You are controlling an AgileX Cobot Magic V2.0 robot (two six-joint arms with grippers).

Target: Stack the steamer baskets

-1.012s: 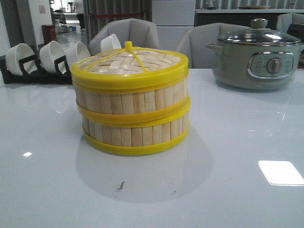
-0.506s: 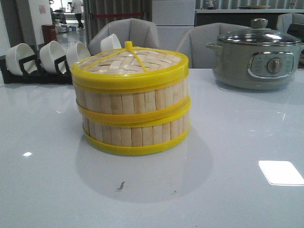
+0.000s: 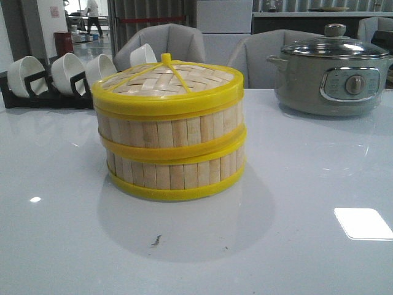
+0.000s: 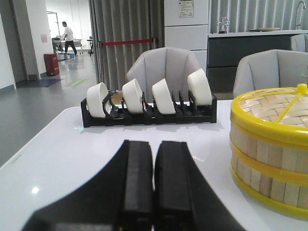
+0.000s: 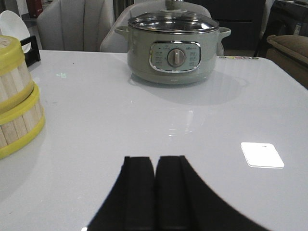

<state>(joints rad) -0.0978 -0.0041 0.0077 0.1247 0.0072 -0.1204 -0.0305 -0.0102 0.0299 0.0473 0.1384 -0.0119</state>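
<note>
On the white table (image 3: 307,258), at about the 9 o'clock side of the front view, we see a black rack (image 3: 37,92) with white bowls (image 3: 66,70) standing on edge. Compared with the earlier frames, nothing on the table has moved; only a person (image 3: 92,15) in the far background, at 11 o'clock, has walked a little to the left.

Near the centre, the steamer baskets (image 3: 175,150) stand one on the other, the upper basket sitting straight on the lower one, their yellow rims touching. The woven lid (image 3: 167,83) with its yellow rim lies flat on top. The stack is in the same place as one second ago.

At about 2 o'clock stands a grey-green electric pot (image 3: 331,77) with a glass cover, well apart from the baskets. A bright patch of light (image 3: 362,222) lies on the table at 4 o'clock.

In the left wrist view, our left gripper (image 4: 154,178) has its fingers pressed together with nothing between them, and it is apart from the baskets. In the right wrist view, our right gripper (image 5: 154,187) is pressed together too and empty, over bare table, with the pot ahead of it.
</note>
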